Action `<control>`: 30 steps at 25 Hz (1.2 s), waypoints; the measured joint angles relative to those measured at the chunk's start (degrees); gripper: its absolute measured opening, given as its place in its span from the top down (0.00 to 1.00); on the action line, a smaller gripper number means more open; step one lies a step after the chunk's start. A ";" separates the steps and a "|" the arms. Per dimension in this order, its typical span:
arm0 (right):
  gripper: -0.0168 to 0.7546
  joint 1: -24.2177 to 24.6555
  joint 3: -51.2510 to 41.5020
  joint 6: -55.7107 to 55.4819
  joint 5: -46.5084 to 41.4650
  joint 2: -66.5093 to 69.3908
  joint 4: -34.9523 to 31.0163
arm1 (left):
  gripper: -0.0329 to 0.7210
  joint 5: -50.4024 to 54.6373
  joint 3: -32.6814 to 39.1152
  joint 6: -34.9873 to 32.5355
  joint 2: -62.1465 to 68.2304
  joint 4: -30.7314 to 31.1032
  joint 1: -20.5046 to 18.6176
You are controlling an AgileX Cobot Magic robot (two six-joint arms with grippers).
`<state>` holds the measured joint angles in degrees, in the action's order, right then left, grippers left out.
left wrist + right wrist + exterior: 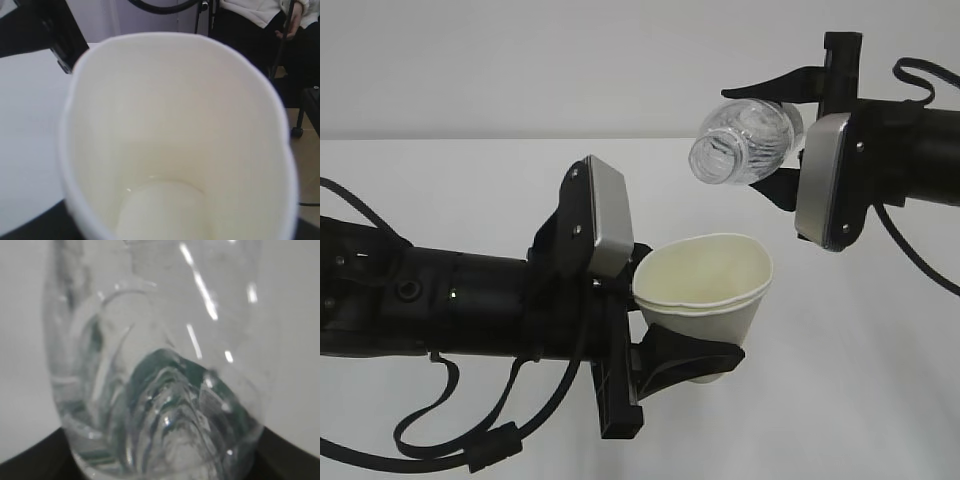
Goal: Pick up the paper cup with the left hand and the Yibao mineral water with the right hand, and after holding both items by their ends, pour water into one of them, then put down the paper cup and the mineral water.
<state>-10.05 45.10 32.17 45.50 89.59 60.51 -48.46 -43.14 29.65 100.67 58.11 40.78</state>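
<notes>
While the left hand pinches the thin paper cup near its base, already ovalling its soft rim, the right hand clamps the light, slippery Yibao mineral water by its rear end, mouth tipped above the cup.

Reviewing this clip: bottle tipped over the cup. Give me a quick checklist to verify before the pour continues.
1. Left hand grips the paper cup: ok; rim squeezed oval.
2. Right hand holds the Yibao mineral water: ok.
3. Bottle uncapped, mouth tilted down: ok.
4. Mouth directly above cup opening: cannot tell; it looks near the cup's far edge.
5. Water level in cup: empty or nearly so.
</notes>
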 joint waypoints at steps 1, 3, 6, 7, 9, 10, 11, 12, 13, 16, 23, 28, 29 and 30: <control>0.35 0.00 0.00 0.23 0.01 0.00 -0.25 | 0.44 0.00 0.00 0.00 0.00 0.00 0.00; 0.35 0.00 0.00 1.08 0.01 0.00 -0.47 | 0.44 0.00 0.00 0.00 0.00 -0.11 0.00; 0.35 0.00 0.00 2.39 0.01 0.00 -0.80 | 0.44 0.00 0.00 0.00 0.00 -0.72 0.00; 0.35 0.00 0.00 2.64 0.01 0.00 -0.93 | 0.44 0.00 0.00 0.00 0.00 -0.81 0.00; 0.35 0.00 0.00 3.08 0.01 0.00 -0.93 | 0.44 0.00 0.00 -0.07 0.00 -1.56 0.00; 0.35 0.00 0.00 3.43 -0.02 0.00 -0.93 | 0.44 0.00 0.00 -0.29 0.00 -1.99 0.00; 0.35 0.00 0.00 3.73 -0.02 0.00 -1.06 | 0.44 0.00 0.00 -0.57 0.00 -2.58 0.00; 0.35 0.00 0.00 4.13 -0.02 0.00 -1.05 | 0.44 0.00 0.00 -0.93 0.00 -2.92 0.00; 0.35 0.00 0.00 4.25 -0.02 0.00 -1.05 | 0.44 0.00 0.00 -1.16 0.00 -3.17 0.00; 0.35 0.00 0.00 4.76 -0.12 0.00 -1.05 | 0.44 0.69 0.00 -1.43 0.00 -3.85 0.00; 0.35 0.00 0.00 6.58 -0.12 0.00 -1.43 | 0.44 1.97 0.00 -2.38 0.00 -5.22 0.00; 0.35 0.00 0.00 7.69 -0.12 0.00 -1.52 | 0.44 2.65 0.00 -2.41 0.00 -5.80 0.00; 0.35 0.00 0.00 7.83 -0.12 0.00 -1.56 | 0.44 2.65 0.00 -2.41 0.00 -6.04 0.00; 0.35 0.00 0.00 7.98 -0.12 0.00 -1.56 | 0.44 2.74 0.00 -2.41 0.00 -6.07 0.00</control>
<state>-10.05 45.10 40.16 45.38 89.59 58.95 -45.72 -43.14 27.24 100.67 52.04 40.78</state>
